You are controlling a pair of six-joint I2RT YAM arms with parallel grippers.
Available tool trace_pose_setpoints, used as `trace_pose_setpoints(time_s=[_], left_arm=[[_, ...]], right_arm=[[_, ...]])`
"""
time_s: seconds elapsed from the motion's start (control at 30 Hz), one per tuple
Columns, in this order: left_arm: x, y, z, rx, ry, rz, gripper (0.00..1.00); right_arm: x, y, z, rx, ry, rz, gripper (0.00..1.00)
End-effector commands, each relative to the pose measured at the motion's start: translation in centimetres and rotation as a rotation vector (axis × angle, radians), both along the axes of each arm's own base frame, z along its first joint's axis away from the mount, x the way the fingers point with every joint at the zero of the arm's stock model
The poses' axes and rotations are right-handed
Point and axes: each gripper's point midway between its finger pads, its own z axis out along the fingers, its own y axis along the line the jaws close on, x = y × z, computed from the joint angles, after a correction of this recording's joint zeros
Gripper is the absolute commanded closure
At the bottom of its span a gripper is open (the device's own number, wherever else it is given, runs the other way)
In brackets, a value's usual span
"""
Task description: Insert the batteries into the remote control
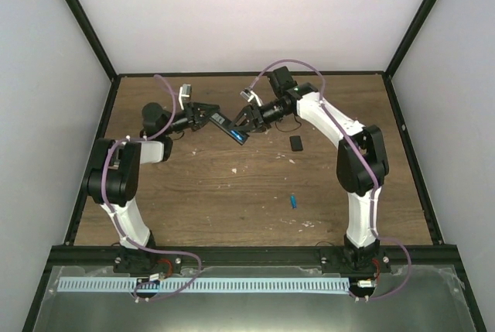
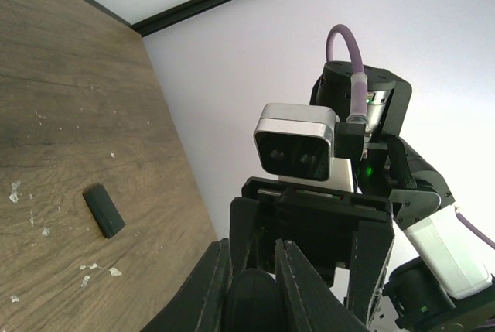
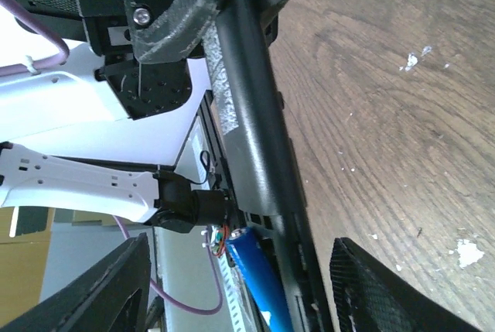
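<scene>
You're working on a brown wooden table (image 1: 193, 193) boxed in by white walls and black frame rails. From above, nearest the arm bases, a loose battery (image 1: 294, 200) lies alone on the wood, right of centre in the frame. Farther back, a small black cover piece (image 1: 295, 143) rests flat, apart from everything. Your left wrist camera catches it too, at mid left, among pale specks (image 2: 97, 268).

Beyond that, just above the frame's centre, both arms meet at the remote control (image 1: 230, 128), which is held tilted off the wood. The left claw (image 1: 215, 119) is clamped on its upper-left end. The left wrist view shows two fingers (image 2: 210, 289) pressed against something black, so you need the right wrist view to see that it is the remote.

That same view gives you a closer look than the overhead at a second battery (image 3: 254, 266) lying along the remote's lower part, at bottom centre. The right claw (image 1: 243, 124) stands apart, its fingers (image 3: 104, 293) on either side of the remote, touching neither it nor that battery.
</scene>
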Motion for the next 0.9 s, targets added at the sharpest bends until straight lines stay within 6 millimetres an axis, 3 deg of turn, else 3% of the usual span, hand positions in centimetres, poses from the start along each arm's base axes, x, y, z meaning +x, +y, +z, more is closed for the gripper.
trace_pose_setpoints(time_s=[0.0, 0.87], left_arm=[[-0.6, -0.1, 1.2, -0.003, -0.069, 0.004, 1.0], [-0.2, -0.1, 1.4, 0.002, -0.083, 0.013, 1.0]], right_arm=[[0.2, 0.3, 1.9, 0.06, 0.004, 0.019, 0.43], [0.0, 0.8, 0.9, 0.101, 0.095, 0.064, 0.59]])
